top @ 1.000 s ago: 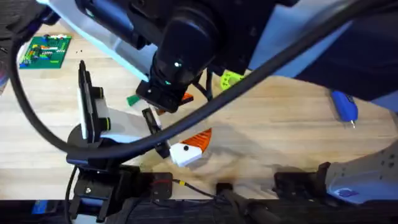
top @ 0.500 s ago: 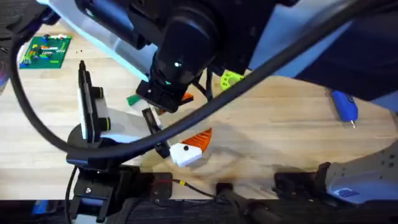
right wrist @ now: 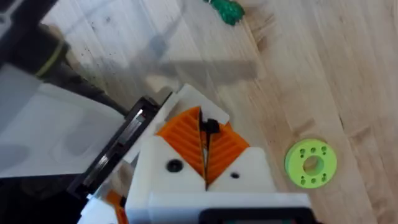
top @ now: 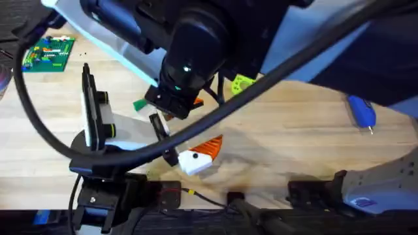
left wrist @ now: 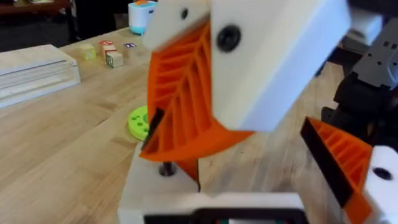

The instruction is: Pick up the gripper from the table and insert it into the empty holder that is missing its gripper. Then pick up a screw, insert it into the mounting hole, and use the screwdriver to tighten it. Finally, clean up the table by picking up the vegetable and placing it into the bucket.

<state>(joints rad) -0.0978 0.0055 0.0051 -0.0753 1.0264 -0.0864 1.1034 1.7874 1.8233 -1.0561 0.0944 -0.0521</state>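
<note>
One screwdriver [top: 361, 111] | blue, pen-shaped | thin metal tip | lying on table [top: 294, 143]

overhead downward, wrists close, sharing green disc [right wrist: 311, 163]

No readable text anywhere I can see. The small blocks [left wrist: 111, 57] far back on my table [left wrist: 56, 137] carry marks, too small to read. My green circuit board [top: 47, 53] shows tiny white printing, not legible. Nothing written on the blue screwdriver [top: 361, 111] that I can make out.
</note>
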